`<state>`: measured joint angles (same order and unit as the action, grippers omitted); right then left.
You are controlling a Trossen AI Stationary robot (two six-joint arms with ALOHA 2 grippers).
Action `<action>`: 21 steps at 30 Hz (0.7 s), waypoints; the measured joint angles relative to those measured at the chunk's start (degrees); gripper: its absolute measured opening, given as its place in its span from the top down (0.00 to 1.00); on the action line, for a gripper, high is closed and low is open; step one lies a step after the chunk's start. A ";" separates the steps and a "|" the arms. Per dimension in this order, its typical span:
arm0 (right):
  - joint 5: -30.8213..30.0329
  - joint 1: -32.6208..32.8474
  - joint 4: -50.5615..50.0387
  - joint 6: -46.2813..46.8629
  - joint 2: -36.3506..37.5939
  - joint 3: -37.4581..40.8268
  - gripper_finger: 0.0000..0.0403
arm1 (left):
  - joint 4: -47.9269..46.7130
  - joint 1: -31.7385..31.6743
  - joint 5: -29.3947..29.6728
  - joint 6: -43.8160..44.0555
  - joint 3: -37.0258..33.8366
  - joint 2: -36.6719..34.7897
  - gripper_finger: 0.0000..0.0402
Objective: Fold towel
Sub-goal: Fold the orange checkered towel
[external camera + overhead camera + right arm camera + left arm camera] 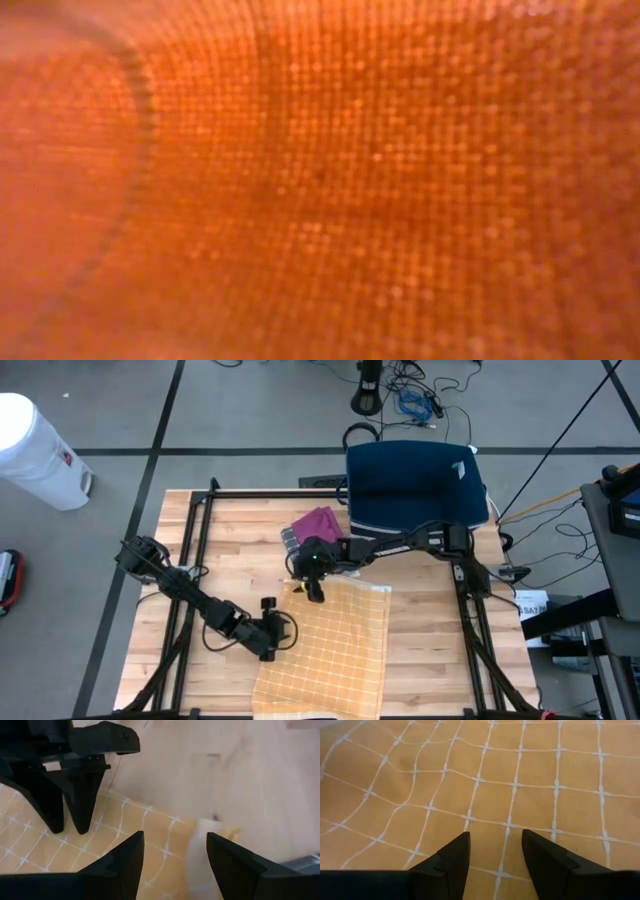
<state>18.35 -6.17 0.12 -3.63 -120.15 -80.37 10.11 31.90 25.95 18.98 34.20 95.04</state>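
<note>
We saw the table [420, 660] carrying the yellow towel [335, 650], spread flat on its near middle, one end hanging over the near edge. The right gripper [316, 592] hung at the towel's far left corner, fingers apart. The left gripper [285, 632] stood at its left edge, open, empty.

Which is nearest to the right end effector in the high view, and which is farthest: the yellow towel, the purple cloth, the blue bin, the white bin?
Measured from the right end effector, over the towel's far left corner:
1. Yellow towel, directly under it.
2. Purple cloth, just beyond it on the table.
3. Blue bin, at the table's far edge, to the right.
4. White bin, on the floor, far left.
</note>
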 joint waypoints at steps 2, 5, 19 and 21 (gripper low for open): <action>-0.63 0.13 0.63 -0.32 -0.89 -0.01 0.50 | 0.11 0.00 0.01 0.00 0.00 0.00 0.54; -2.86 0.24 1.99 -0.81 -1.68 -0.01 0.51 | 0.15 0.00 -0.23 0.20 0.00 0.00 0.54; -6.39 -0.19 1.88 -6.11 -1.67 -0.03 0.75 | 2.55 0.00 -2.72 0.53 0.00 0.00 0.54; -6.39 -0.20 2.12 -6.30 -1.95 -0.03 0.76 | 2.99 0.00 -3.21 0.40 0.00 0.00 0.54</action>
<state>11.97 -6.37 2.23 -9.93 -122.10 -80.40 13.11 31.90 22.74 19.38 34.20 95.04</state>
